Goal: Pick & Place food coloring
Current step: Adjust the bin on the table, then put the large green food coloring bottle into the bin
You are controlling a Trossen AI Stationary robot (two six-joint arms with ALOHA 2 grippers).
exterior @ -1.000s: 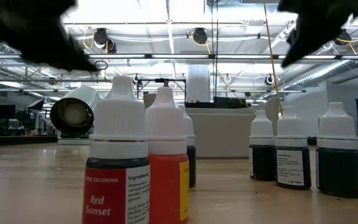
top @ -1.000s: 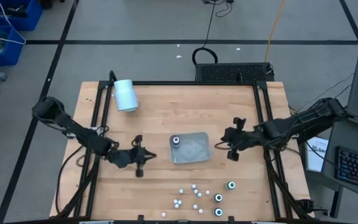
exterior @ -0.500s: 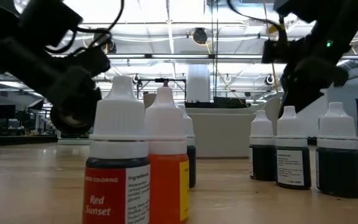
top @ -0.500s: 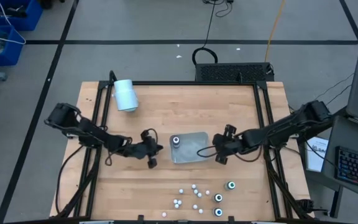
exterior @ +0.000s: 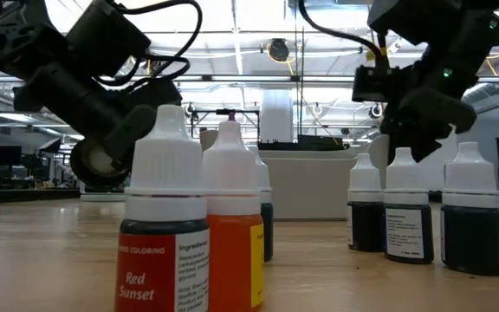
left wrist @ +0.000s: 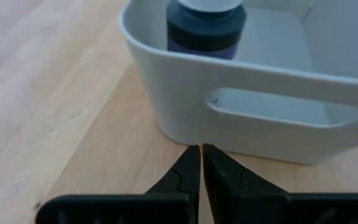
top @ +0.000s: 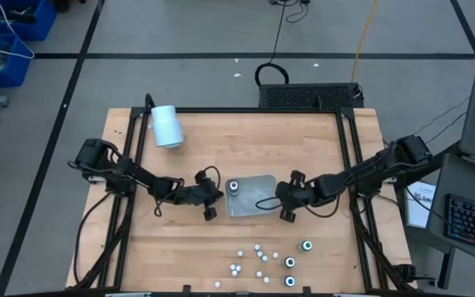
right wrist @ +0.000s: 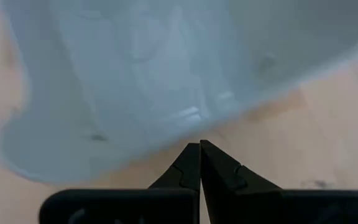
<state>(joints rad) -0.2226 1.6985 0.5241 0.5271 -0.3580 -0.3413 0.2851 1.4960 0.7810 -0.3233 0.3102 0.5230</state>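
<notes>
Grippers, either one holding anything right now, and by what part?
Nothing is held. The left gripper and right gripper are both shut and empty, flanking the grey tray.

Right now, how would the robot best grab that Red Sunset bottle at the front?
Probably from straight above, end effector fingers closing on the white cap. The Red Sunset bottle stands upright and an orange bottle crowds one side, so a sideways approach has little room.

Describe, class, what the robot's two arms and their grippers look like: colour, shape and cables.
Both arms are dark, jointed and slender, with loose black cables looping beside them. The left gripper and right gripper each end in two black, tapered fingers with notched inner edges. A small green light glows on the right arm.
</notes>
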